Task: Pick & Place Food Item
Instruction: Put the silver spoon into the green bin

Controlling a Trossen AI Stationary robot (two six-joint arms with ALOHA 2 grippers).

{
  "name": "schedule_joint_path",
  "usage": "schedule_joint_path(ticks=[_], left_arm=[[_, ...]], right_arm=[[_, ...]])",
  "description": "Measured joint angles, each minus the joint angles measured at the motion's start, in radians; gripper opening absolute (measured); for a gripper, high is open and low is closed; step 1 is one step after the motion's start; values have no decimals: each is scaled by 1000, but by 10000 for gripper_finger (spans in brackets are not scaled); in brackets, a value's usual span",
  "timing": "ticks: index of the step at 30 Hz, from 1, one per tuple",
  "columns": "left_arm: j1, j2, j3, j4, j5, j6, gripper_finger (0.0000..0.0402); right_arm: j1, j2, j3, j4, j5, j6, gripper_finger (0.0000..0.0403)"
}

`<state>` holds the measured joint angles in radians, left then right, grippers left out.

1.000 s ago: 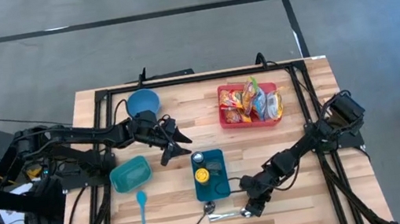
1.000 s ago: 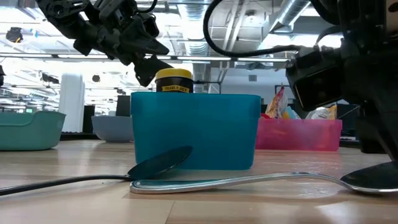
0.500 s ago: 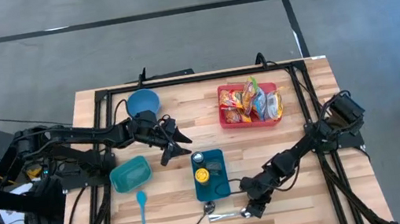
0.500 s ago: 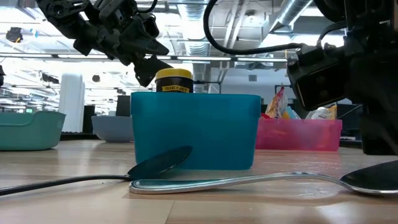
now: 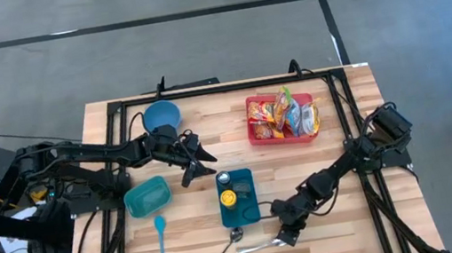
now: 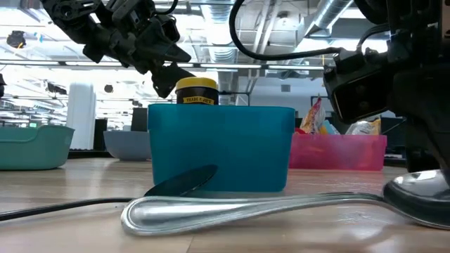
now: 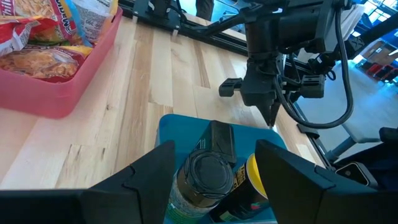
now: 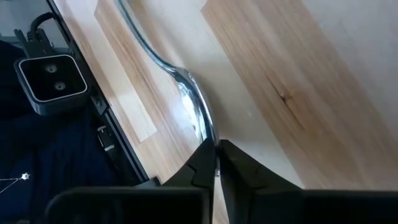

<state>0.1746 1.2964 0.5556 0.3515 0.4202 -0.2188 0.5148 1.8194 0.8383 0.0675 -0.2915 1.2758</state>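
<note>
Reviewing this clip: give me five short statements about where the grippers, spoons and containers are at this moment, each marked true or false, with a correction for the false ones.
1. The right gripper is shut on the shiny metal spoon near the table's front edge. True.
2. The left gripper is shut on the yellow-lidded jar. False: it hangs open above the table, holding nothing; the jar stands in the dark teal rectangular bin.
3. The pink tray holds snack packets. True.
4. The light blue plastic spoon lies inside the round blue bowl. False: it lies on the wooden table, in front of the teal rectangular tub.
5. A black spoon lies beside the metal spoon. True.
</note>
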Motion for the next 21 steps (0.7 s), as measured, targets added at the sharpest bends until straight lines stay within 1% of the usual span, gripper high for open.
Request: schedule_joint_path(ticks=[9,21], left_arm=[[0,0,0,0,0,0,218],[0,0,0,0,0,0,218]], right_arm=[[0,-1,0,1,58,-56,4],[6,-1,0,1,88,-150,1]])
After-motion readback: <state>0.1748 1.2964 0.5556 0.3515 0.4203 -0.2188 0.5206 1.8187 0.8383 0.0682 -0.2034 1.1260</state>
